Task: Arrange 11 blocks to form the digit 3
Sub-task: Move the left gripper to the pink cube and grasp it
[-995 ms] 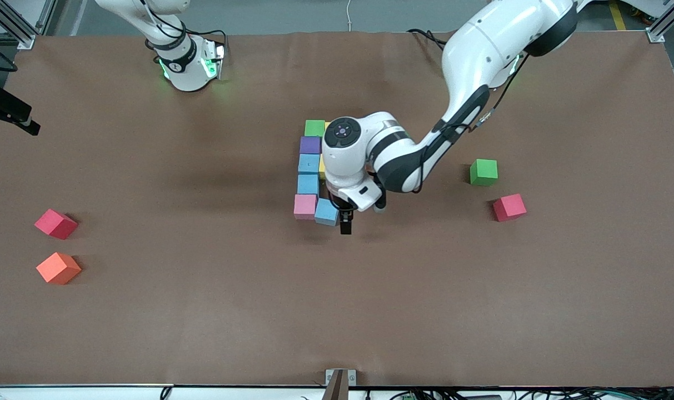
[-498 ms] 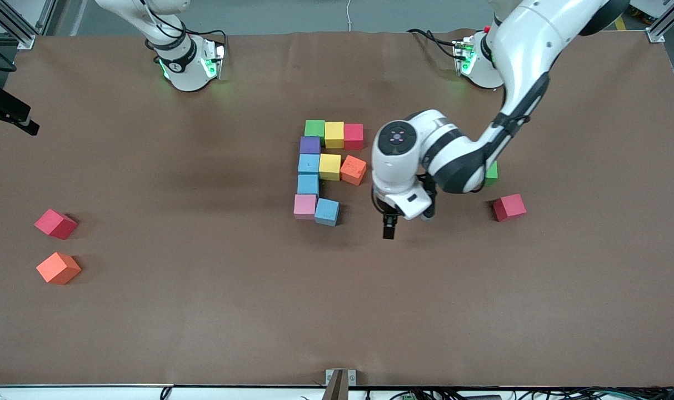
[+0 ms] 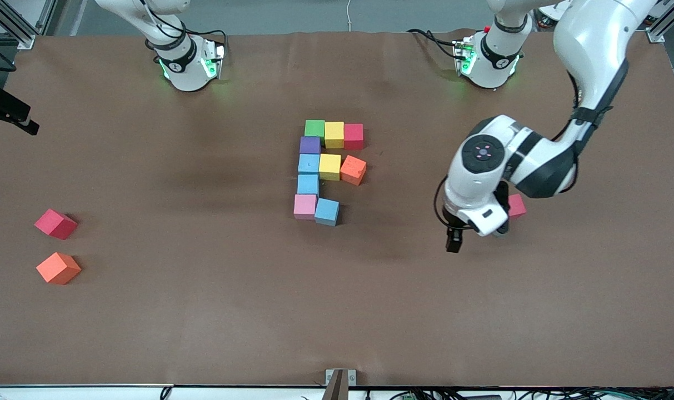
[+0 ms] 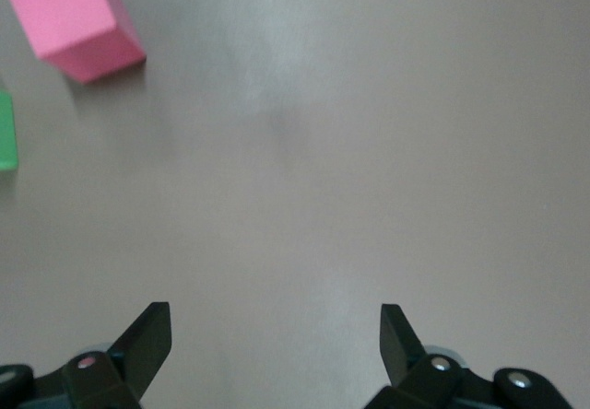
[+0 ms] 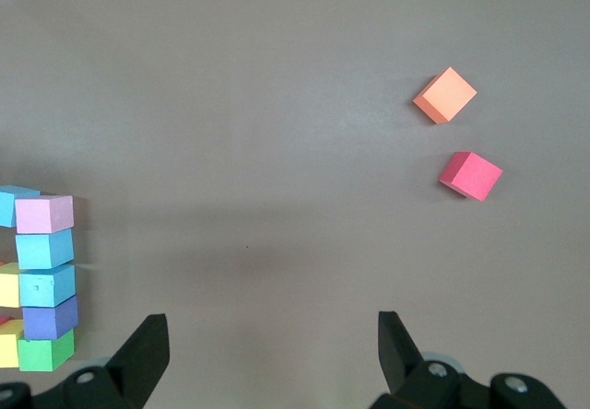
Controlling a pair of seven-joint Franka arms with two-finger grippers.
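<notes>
Figure: Partly built digit 3 (image 3: 325, 169) at mid-counter. Ten blocks lie edge to edge: a row of green (image 3: 315, 128), yellow (image 3: 334, 134) and red (image 3: 353, 136) farthest from the front camera; a column of purple (image 3: 310, 145) and two light blue cubes running toward the camera; a middle row of yellow and a skewed orange block (image 3: 353, 170); and a nearest row of only pink (image 3: 305, 206) and light blue (image 3: 326, 211). By this count one cube is missing, at the end of the nearest row.

Loose blocks: a red one (image 3: 517, 205) toward the left arm's end of the counter, partly covered by that arm's wrist; a red (image 3: 55, 224) and an orange cube (image 3: 58, 268) toward the right arm's end. The left wrist view also shows a green edge (image 4: 6, 131) beside the red cube.

The cubes look like matte foam: light, slightly yielding, unlikely to slip or break. A pinch across two opposite flat faces, squared to the cube, should hold best; a diagonal grip would likely twist it.

Left claw (image 3: 453, 242): pointing down, fingers spread wide, empty, over bare counter (image 3: 203, 322) just beside the loose red block. The forearm descends from the base and folds at the elbow.

Right claw (image 5: 267, 354): spread, empty; this arm waits, raised near its base.
</notes>
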